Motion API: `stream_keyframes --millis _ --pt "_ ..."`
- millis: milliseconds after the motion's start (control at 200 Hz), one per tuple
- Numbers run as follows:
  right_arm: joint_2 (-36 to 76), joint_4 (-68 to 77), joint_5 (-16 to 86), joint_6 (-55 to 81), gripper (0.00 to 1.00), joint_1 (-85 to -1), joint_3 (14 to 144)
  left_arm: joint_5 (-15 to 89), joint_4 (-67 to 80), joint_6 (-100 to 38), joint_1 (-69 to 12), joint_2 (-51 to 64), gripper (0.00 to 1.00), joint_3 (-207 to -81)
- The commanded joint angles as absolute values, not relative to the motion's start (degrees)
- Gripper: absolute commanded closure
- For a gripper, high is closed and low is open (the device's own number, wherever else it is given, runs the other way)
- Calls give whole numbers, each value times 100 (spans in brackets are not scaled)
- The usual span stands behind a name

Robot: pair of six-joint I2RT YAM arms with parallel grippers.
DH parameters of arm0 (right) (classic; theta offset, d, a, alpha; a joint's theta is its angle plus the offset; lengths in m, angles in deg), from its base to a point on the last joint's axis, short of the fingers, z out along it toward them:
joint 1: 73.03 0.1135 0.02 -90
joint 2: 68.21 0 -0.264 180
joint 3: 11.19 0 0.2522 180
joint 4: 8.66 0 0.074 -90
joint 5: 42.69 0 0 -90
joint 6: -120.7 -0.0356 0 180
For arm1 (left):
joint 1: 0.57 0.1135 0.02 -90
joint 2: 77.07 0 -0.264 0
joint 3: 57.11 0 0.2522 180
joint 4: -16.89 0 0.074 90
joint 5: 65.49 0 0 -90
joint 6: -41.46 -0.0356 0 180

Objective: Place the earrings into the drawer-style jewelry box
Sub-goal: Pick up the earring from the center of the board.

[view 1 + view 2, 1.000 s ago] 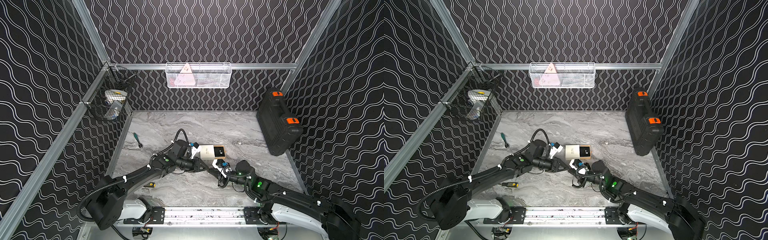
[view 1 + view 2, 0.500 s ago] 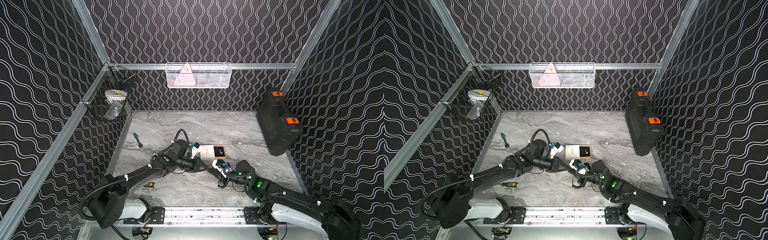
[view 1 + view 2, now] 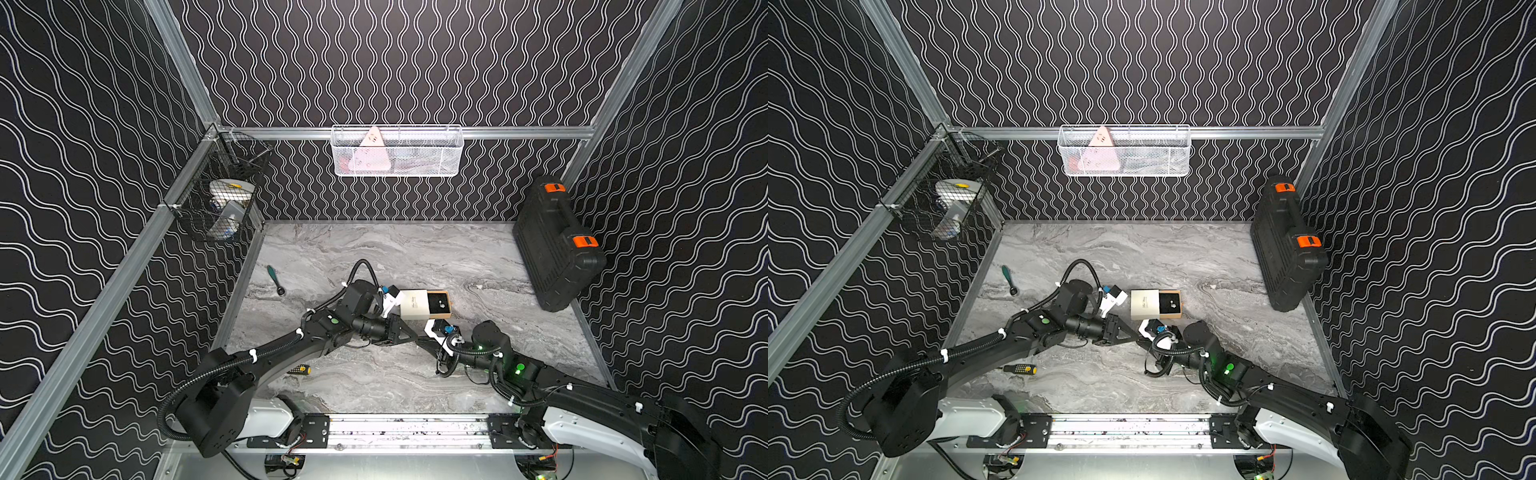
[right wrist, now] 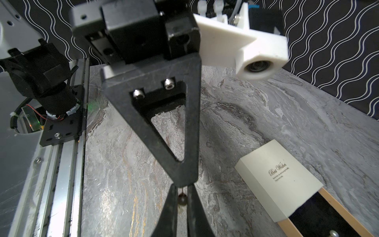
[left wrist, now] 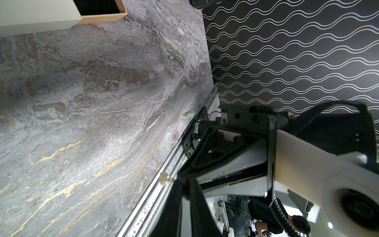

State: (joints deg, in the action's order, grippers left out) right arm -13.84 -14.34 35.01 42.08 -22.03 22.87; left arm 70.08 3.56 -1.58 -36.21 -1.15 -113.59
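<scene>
While the right claw [image 4: 182, 191] is pinching 1 earring [image 5: 165, 178] tip-to-tip with the left claw [image 3: 414, 337], whose grip I cannot tell, the jewelry box [image 3: 415, 305] is lying just beside them at 12 o'clock.

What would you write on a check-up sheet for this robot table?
Surface: grey marble table.
Job's things: white jewelry box, drawer out, first earring inside; second earring at the hands' tips.
Clutter: green-handled tool, yellow screwdriver, black case.
Hands: left hand and right hand tip to tip; right shut on it, left unclear.
Cables: black cable loops near both hands.
Surroundings: white basket, black mesh basket, wavy walls.
</scene>
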Motion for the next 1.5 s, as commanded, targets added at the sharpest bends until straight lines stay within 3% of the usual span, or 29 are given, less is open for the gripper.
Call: stream_keyframes --millis 0,355,691,856,956,1086,1251,1371,1491 --pt "-1425 -1649 3535 4283 90 -2197 2314 7163 476 -18 -3619 -96 90 -11321" --pt "-1475 -1669 3535 4274 88 -2197 2296 7138 451 4 -3617 -107 93 -11298" --pt "-1741 -1683 3606 3991 65 -2197 2242 7098 548 85 -3609 -156 95 -11253" --pt "-2134 -1309 4434 2704 53 -2219 2474 7007 921 116 -3600 -212 96 -11202" --pt "-2272 -589 4707 1472 56 -2392 2852 6929 1364 146 -3573 -270 96 -11128" --pt "-2277 -112 3532 144 59 -2968 3181 6730 1874 145 -3540 -321 97 -11050" --pt "-2263 -799 1466 -727 63 -3945 3072 6714 2941 437 -3489 -364 99 -10894" --pt "-2137 -2421 549 -1554 64 -4653 2638 6613 3443 600 -3450 -465 100 -10831" --pt "-1239 -4486 -259 -2637 69 -4983 2517 6470 3659 639 -3441 -626 100 -10817"
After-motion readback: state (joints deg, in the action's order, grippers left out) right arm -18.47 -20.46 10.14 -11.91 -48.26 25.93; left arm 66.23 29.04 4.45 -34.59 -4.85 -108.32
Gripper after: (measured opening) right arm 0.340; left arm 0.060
